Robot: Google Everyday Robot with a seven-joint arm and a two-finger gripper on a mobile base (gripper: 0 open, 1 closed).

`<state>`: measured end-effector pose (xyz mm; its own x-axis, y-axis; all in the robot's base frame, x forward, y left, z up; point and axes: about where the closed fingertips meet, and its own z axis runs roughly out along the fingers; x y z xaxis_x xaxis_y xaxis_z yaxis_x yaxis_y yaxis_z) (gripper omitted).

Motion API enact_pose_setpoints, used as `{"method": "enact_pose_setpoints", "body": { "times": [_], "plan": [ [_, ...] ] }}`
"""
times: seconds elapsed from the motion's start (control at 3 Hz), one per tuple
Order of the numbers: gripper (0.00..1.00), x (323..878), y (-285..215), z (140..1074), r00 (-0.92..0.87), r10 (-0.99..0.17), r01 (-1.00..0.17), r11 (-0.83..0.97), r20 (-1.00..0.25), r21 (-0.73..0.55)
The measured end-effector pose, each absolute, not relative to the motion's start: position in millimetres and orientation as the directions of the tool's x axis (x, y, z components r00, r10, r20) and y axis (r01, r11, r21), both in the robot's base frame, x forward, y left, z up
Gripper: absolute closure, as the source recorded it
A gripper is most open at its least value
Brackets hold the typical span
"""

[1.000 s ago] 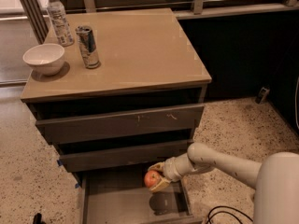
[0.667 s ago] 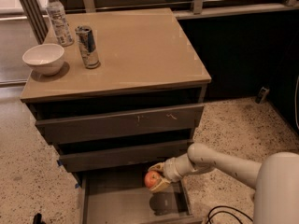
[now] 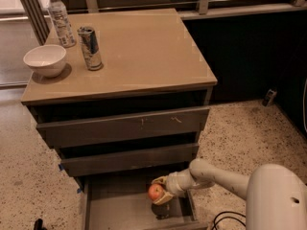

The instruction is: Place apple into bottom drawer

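Note:
The apple [image 3: 155, 192] is small, round and red-orange. It sits between the fingers of my gripper [image 3: 159, 190], which is shut on it. My white arm [image 3: 216, 176] reaches in from the lower right. The gripper holds the apple just above the flat grey inside of the bottom drawer [image 3: 120, 205], which is pulled open at the foot of the cabinet. The apple's shadow lies on the drawer floor below it.
Two wider drawer fronts [image 3: 124, 128] sit above, the upper one with scratch marks. On the tan cabinet top [image 3: 144, 47] stand a white bowl [image 3: 45, 60], a drink can [image 3: 89, 48] and a water bottle [image 3: 59, 18]. Speckled floor surrounds the cabinet; a black cable [image 3: 230, 219] lies at lower right.

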<state>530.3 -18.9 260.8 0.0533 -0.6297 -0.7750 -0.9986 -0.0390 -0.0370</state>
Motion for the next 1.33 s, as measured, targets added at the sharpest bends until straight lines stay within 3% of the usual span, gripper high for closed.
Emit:
{"method": "enact_pose_setpoints", "body": {
  "times": [1.33],
  "plan": [
    [1.00,537,-23,186,0.105,-0.607,-0.994,-0.045,-0.788,-0.097]
  ]
}}
